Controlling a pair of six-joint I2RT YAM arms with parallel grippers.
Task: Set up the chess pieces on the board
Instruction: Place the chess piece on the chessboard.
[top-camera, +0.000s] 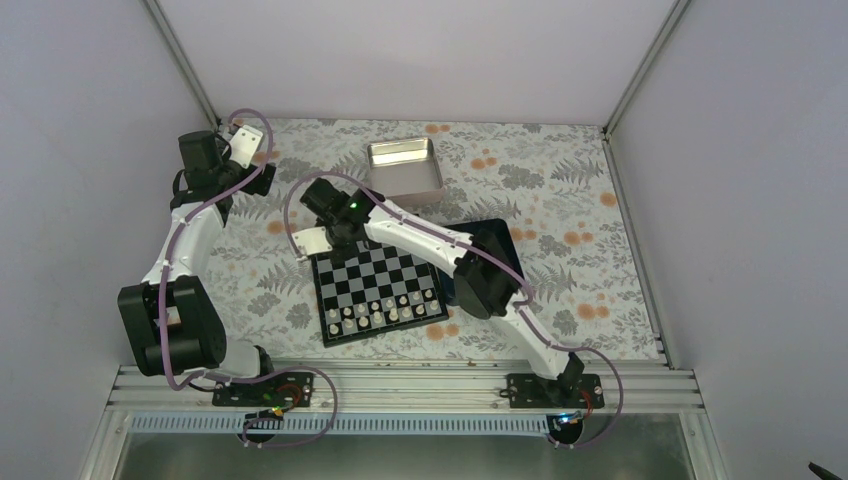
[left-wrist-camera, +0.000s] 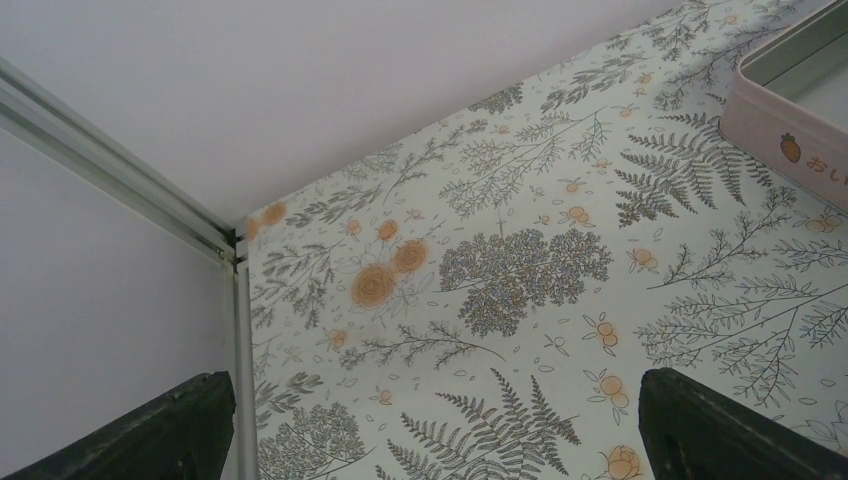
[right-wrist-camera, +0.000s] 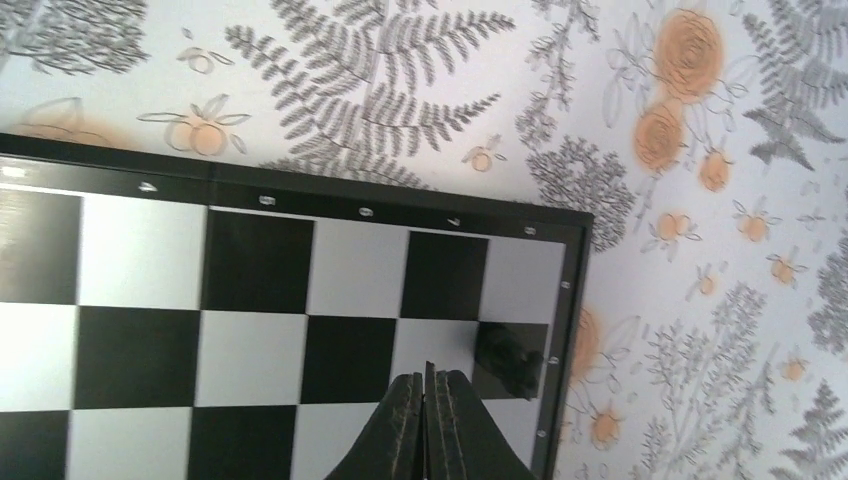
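Top external view: cream-white chessmen fill the board's near rows. By its far-left corner the right pincer, clenched on nothing, sits beside one black chess piece, probably to nudge it. Left pincer, released, hangs over the desk's far-left corner, keeping clear.

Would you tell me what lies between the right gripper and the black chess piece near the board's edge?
Only a bare silvery strip of the board separates the right gripper from the black chess piece, in the right wrist view.
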